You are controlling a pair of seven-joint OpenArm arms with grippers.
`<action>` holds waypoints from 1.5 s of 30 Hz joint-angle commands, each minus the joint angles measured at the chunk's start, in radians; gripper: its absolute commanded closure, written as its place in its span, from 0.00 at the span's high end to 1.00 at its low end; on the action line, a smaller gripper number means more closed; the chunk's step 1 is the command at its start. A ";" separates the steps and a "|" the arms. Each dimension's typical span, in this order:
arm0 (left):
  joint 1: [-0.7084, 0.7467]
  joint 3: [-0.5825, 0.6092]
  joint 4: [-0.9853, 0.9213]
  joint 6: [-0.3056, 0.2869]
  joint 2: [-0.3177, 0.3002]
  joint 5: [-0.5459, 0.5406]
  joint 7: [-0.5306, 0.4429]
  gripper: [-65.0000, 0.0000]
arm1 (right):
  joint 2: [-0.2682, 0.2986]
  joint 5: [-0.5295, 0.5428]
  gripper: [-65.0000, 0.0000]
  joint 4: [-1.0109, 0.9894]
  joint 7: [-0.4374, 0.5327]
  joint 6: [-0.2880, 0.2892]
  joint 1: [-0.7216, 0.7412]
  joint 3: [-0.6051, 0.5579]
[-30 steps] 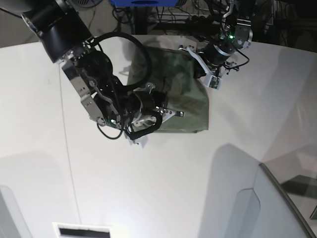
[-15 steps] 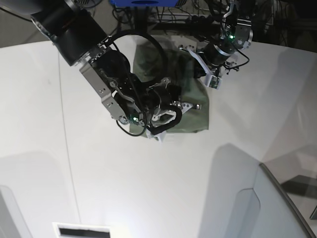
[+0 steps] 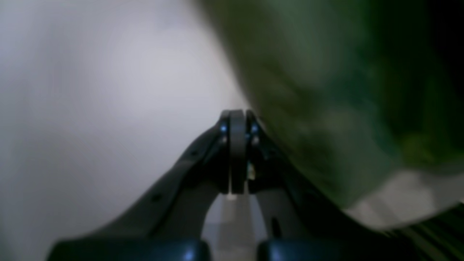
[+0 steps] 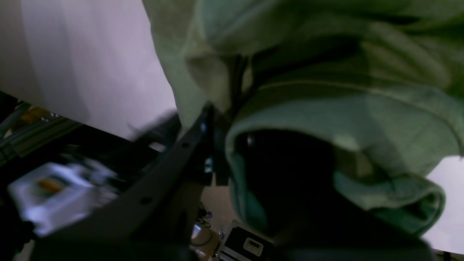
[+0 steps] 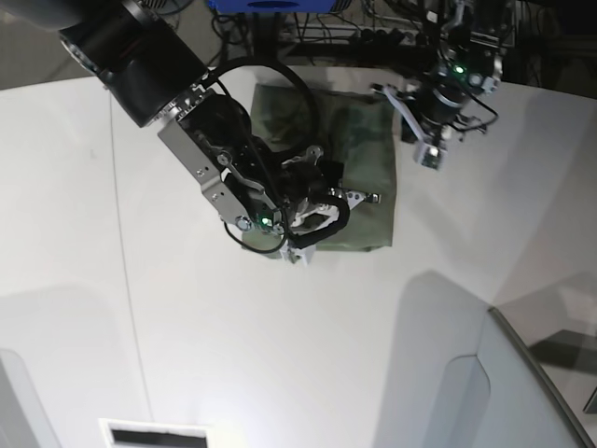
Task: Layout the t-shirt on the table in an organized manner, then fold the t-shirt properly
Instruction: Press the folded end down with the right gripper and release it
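The olive-green t-shirt (image 5: 359, 140) lies as a roughly square folded bundle on the far middle of the white table (image 5: 485, 224). My right gripper (image 5: 371, 198) reaches over the bundle's near right part. In the right wrist view this gripper (image 4: 214, 119) is shut on the t-shirt (image 4: 326, 108), and cloth drapes over one finger. My left gripper (image 5: 384, 91) sits at the shirt's far right corner. In the left wrist view that gripper (image 3: 237, 116) is shut with nothing in it, over the bare table (image 3: 90, 90) just left of the blurred t-shirt (image 3: 326, 90).
A thin dark seam (image 5: 121, 252) runs down the table's left side. A grey raised panel (image 5: 522, 383) stands at the near right, and a white slotted part (image 5: 154, 434) at the near edge. Cables and equipment (image 5: 308, 19) crowd the space beyond the curved far edge.
My right arm has swung rightward across the shirt, taking cloth with it. My left arm has shifted right and back, off the shirt's far right corner.
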 commanded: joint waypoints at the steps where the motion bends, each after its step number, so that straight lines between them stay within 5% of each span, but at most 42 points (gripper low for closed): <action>1: 0.005 -0.006 0.036 -0.004 -0.022 -0.009 -0.005 0.00 | -0.011 0.009 0.00 0.015 0.001 0.004 0.023 0.002; 10: 0.111 -0.239 0.128 -0.007 -0.059 -0.006 -0.003 0.00 | -0.026 0.009 0.00 0.015 -0.002 0.003 0.023 0.000; 16: 0.142 -0.247 0.074 -0.007 -0.106 -0.006 -0.003 0.00 | -0.037 0.009 0.00 0.015 -0.004 -0.008 0.024 -0.038; 19: 0.137 -0.247 0.045 -0.007 -0.106 -0.006 -0.008 0.00 | -0.051 0.009 0.00 0.015 -0.004 -0.065 0.024 -0.042; 45: -0.054 0.100 -0.130 -0.002 -0.027 -0.006 -0.006 0.00 | -0.071 0.014 0.00 0.024 -0.004 -0.069 0.024 -0.042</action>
